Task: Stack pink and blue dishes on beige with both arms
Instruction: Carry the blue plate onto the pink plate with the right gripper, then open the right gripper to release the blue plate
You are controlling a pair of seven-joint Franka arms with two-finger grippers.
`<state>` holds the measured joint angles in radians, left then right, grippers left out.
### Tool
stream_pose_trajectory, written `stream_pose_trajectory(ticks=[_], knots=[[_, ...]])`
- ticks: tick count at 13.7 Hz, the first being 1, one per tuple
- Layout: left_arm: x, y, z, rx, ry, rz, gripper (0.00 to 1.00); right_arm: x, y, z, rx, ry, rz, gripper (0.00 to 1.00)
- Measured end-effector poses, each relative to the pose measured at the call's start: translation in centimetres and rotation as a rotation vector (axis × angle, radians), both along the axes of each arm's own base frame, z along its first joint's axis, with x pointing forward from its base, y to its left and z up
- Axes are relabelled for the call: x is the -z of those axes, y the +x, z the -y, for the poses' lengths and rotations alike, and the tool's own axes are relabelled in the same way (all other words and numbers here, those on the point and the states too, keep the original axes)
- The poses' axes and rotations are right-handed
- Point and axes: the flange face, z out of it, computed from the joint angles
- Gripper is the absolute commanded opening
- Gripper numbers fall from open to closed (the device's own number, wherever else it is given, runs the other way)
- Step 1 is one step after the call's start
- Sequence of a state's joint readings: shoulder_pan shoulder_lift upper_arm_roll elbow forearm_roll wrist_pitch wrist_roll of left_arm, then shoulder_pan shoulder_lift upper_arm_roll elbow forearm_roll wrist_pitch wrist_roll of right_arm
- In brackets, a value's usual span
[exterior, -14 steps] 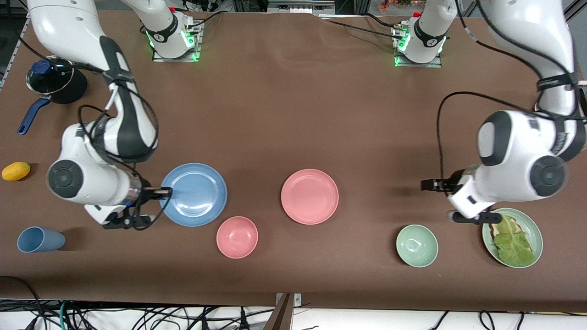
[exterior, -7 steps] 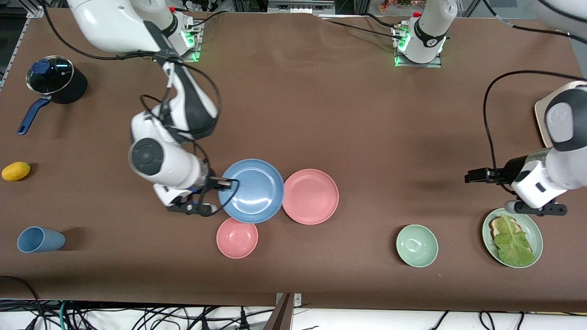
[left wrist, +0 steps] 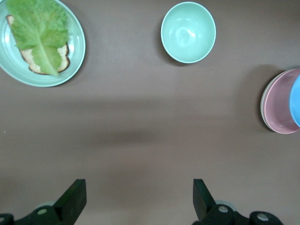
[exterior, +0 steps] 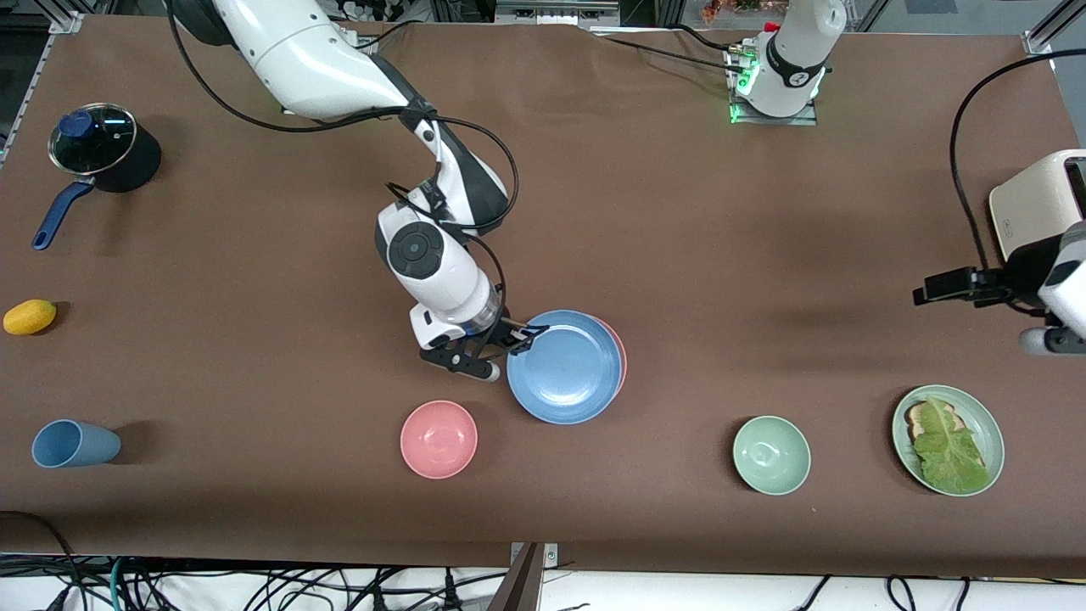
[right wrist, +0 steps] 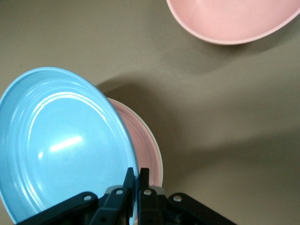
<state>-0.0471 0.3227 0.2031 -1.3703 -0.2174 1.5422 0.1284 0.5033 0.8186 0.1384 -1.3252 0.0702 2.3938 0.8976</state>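
I'm seeing the right claw [exterior: 523, 333] pinching the blue plate's [exterior: 564, 367] rim at frame center, over the pink plate [exterior: 620, 352]; the left claw [left wrist: 138, 199] is hanging spread wide at the right edge, over bare tabletop [exterior: 764, 255].

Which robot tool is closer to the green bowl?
Left. The left tool hangs over bare table toward its own end, not far from the green bowl; the right tool grips the blue plate mid-table.

Plate [exterior: 564, 373] held over plate stack [exterior: 622, 361]; bowl [exterior: 439, 439] nearer cam, beside.
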Motion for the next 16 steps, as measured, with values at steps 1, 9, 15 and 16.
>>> stream_pose_trajectory(ticks=[1, 9, 15, 16], knots=[[-0.6, -0.6, 0.3, 0.007, -0.006, -0.009, 1.0, 0.5, 0.0, -0.1, 0.008, 0.002, -0.001, 0.0], [-4.1, -4.0, 6.5, 0.168, 0.118, -0.053, 1.0, 2.4, -1.9, -2.3, 0.097, 0.007, -0.053, 0.0], [-9.9, -6.4, 5.4, 0.148, 0.123, 0.044, 1.0, 3.6, -2.7, -2.6, 0.1, -0.006, -0.074, 0.18], [-10.2, -6.6, 5.4, 0.147, 0.123, 0.047, 1.0, 3.8, -2.8, -2.5, 0.1, -0.009, -0.078, 0.31]])
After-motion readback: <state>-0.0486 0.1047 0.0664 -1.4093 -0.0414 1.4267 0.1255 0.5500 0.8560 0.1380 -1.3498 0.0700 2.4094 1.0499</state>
